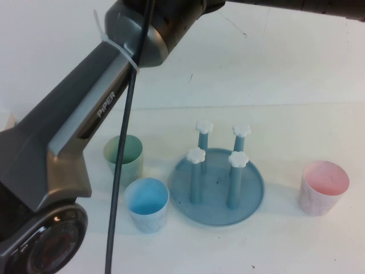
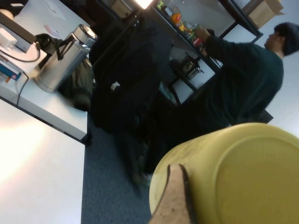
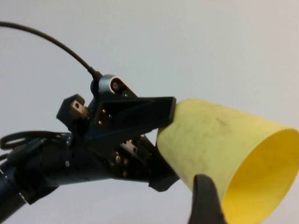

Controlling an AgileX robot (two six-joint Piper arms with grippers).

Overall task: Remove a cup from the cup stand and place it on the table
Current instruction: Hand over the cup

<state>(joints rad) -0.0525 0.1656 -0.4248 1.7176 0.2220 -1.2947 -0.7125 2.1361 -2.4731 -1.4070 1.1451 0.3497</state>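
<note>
The yellow cup (image 3: pixel 219 135) hangs in the air on its side and does not show in the high view. My left gripper (image 3: pixel 169 142) is shut on its base end; a tan finger pad (image 2: pixel 170 200) lies against the cup (image 2: pixel 247 177). My right gripper (image 3: pixel 233 207) is open at the cup's mouth, with one dark finger (image 3: pixel 205 200) just outside the rim. The blue cup stand (image 1: pixel 251 200) sits mid-table (image 1: pixel 285 245). All of its white-capped pegs are bare.
A green cup (image 1: pixel 123 155) and a blue cup (image 1: pixel 147 204) stand left of the stand, and a pink cup (image 1: pixel 324 187) to its right. The raised left arm (image 1: pixel 85 125) fills the left side of the high view, with a black cable hanging beside it.
</note>
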